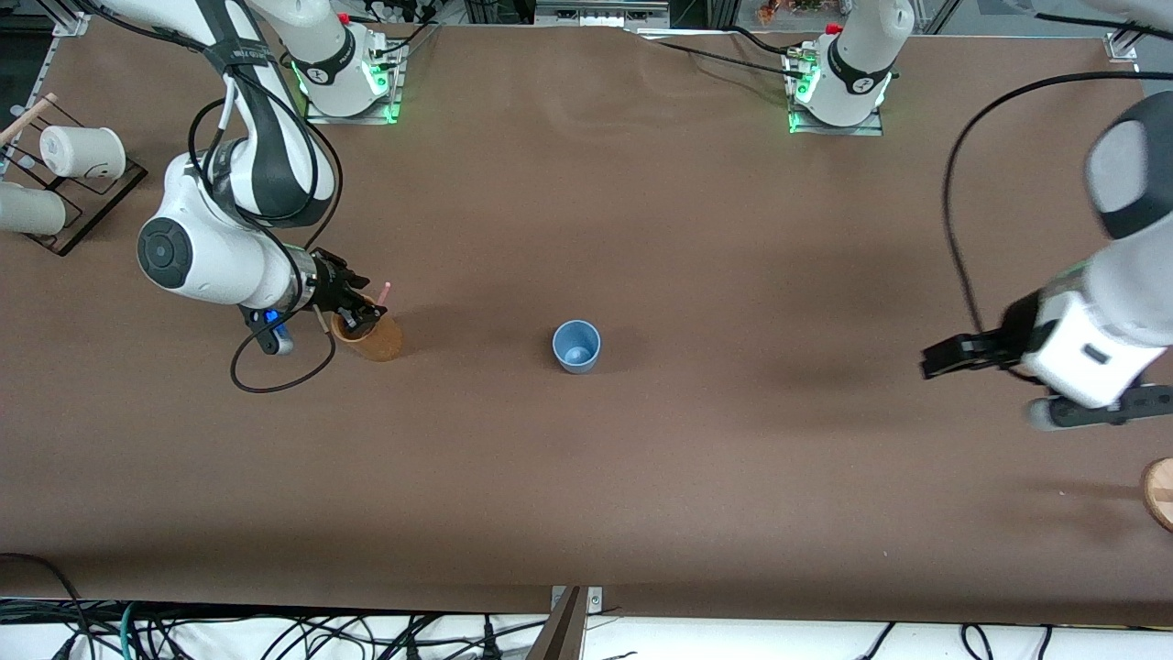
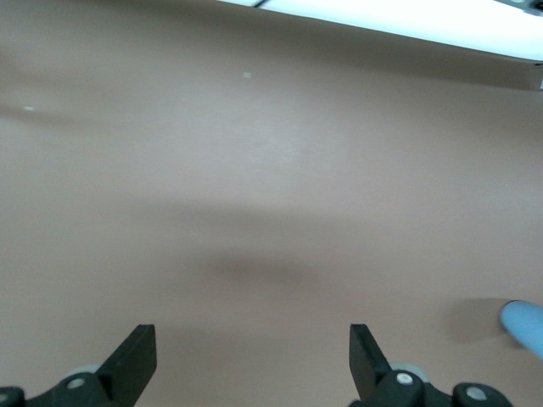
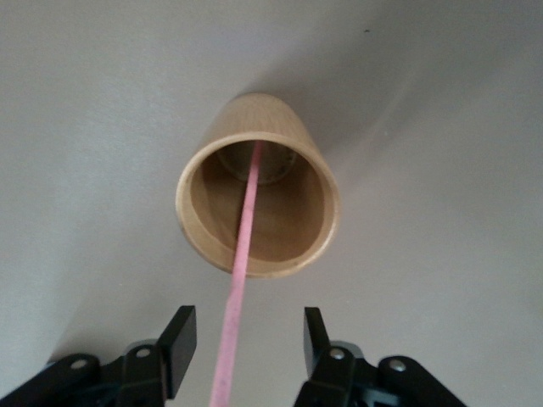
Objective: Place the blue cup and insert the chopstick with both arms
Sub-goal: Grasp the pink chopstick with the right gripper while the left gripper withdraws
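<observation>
The blue cup (image 1: 576,346) stands upright and alone mid-table; its edge shows in the left wrist view (image 2: 524,326). Toward the right arm's end, the pink chopstick (image 1: 385,291) leans inside an orange-brown cup (image 1: 371,341). My right gripper (image 1: 359,307) hovers just over that cup. In the right wrist view the chopstick (image 3: 246,229) rises out of the brown cup (image 3: 254,199) and passes between the fingers of the right gripper (image 3: 248,331), with a gap on each side: open. My left gripper (image 1: 939,356) is moving quickly, open, above bare table at the left arm's end, nothing between its fingers (image 2: 252,339).
A black rack (image 1: 92,197) with white cups (image 1: 82,151) stands at the right arm's end of the table. A round wooden piece (image 1: 1159,490) lies at the table edge at the left arm's end. A black cable loop (image 1: 275,367) hangs beside the right gripper.
</observation>
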### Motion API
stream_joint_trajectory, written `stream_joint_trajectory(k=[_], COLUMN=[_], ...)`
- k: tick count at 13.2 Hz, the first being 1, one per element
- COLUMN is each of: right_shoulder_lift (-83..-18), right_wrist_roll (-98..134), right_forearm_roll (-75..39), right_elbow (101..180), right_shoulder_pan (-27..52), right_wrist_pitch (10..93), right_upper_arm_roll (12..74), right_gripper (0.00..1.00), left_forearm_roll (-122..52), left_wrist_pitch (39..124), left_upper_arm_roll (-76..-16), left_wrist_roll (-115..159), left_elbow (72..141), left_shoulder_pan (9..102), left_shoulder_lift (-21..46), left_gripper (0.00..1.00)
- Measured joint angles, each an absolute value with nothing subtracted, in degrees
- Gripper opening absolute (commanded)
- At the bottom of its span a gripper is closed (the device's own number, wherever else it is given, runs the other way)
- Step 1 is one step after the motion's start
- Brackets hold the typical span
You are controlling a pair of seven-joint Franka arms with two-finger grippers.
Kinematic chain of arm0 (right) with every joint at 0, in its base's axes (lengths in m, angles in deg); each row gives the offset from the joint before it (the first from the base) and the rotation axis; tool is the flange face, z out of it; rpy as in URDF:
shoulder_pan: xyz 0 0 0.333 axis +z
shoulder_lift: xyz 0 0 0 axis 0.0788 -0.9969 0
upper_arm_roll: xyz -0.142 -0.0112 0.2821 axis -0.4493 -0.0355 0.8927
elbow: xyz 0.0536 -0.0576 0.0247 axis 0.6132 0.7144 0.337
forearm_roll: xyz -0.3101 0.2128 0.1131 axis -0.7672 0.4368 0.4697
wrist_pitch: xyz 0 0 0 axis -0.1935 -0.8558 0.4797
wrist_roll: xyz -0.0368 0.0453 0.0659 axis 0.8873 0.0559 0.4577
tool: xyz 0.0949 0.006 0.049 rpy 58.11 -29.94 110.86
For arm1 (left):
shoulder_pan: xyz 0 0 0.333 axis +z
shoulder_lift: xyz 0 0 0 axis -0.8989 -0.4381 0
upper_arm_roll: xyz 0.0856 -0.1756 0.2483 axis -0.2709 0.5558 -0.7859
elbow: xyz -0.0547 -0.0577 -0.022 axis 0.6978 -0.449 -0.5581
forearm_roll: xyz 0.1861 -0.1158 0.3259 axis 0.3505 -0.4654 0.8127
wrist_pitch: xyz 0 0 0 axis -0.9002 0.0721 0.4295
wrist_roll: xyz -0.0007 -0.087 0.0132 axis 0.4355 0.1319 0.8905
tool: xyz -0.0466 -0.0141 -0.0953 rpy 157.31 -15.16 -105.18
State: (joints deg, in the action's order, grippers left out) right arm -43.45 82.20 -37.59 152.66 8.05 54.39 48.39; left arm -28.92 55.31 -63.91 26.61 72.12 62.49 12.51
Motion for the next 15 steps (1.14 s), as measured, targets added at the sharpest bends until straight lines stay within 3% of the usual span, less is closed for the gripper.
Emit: stream_joint_trajectory(k=[3,9,11,15], right_shoulder_lift=[-43.43,-43.44,-43.45,-43.42], right_wrist_roll=[82.70,82.71,82.67,81.83], right_forearm_roll=[-37.14,-33.58,-33.19,-33.12], right_elbow=[153.89,154.94,154.95,154.88], right_shoulder_pan=[8.05,8.05,8.05,8.06], right_wrist_pitch=[55.67,56.38,56.44,56.56], right_upper_arm_roll=[48.39,48.40,48.40,48.41], right_gripper=[0.51,0.07,0.01,0.00], left_forearm_roll=[-28.92,-28.92,-28.92,-28.92], left_wrist_pitch=[55.28,50.43,49.90,50.16], left_upper_arm_roll=[-63.92,-66.03,-66.35,-66.76], left_wrist_roll=[23.83,23.44,19.12,12.73], left_elbow=[75.17,77.96,78.50,82.05], left_shoulder_pan=[65.79,66.90,67.19,67.12], left_shoulder_lift=[15.33,20.50,21.17,22.57], left_gripper=[1.00,1.00,1.00,1.00])
